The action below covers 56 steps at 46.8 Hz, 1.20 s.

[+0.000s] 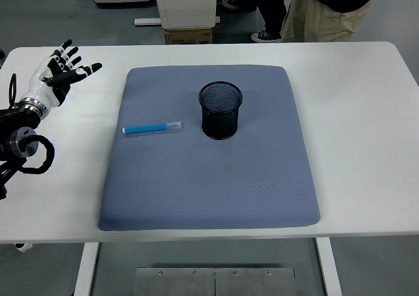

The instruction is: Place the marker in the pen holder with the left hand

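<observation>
One robot hand is seen, the left hand [57, 73], raised over the far left part of the white table [366, 132] with its fingers [67, 51] spread and nothing held. To the right of that hand and nearer the table's front edge, one blue marker [152, 128] is laid flat on a grey-blue mat [209, 191], well apart from the hand. The marker's long axis is set almost left to right, with the blue end turned toward the hand's side and the pale, clear end turned toward the pen holder [220, 110]. One black mesh pen holder is stood upright on the mat, farther right of the hand than the marker, near the marker's pale end but not touching it. One mat is spread over the middle of the table. Beyond the table's far edge a grey floor is shown, with a cardboard box [188, 35] under a white unit [184, 2]. The legs and shoes of persons [325, 11] are seen at the top.
</observation>
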Motion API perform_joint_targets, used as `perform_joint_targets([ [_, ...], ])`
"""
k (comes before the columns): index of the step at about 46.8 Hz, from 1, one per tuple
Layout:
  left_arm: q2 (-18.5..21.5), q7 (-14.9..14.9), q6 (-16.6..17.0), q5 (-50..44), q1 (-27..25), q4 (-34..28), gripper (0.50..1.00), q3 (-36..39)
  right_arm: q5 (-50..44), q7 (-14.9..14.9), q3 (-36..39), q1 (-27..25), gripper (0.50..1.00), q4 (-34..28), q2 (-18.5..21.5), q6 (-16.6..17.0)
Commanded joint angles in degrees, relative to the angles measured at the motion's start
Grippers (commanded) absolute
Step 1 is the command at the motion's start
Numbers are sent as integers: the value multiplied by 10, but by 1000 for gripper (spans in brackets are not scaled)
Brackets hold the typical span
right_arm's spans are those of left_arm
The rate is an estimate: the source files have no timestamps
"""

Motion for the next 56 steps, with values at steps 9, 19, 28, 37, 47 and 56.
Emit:
perform_joint_targets([
  [9, -6, -1, -30, -8, 6, 1, 1000, -1, 0, 0, 0, 0, 1000, 0, 0, 0],
  [19, -1, -1, -34, -4, 4, -2, 1000, 3, 0, 0, 0, 0, 1000, 0, 0, 0],
  [28, -2, -1, -35, 3, -4, -2, 1000, 8, 0, 1, 0, 0, 1000, 0, 0, 0],
  [37, 9, -2, -85, 3, -27, 1, 1000, 63, 0, 0, 0, 0, 1000, 0, 0, 0],
  [47, 13, 0, -83, 2, -80, -2, 1000, 168, 0, 0, 0, 0, 1000, 0, 0, 0],
  [56, 24, 0, -84, 3, -154, -7, 1000, 304, -1, 0, 0, 0, 1000, 0, 0, 0],
])
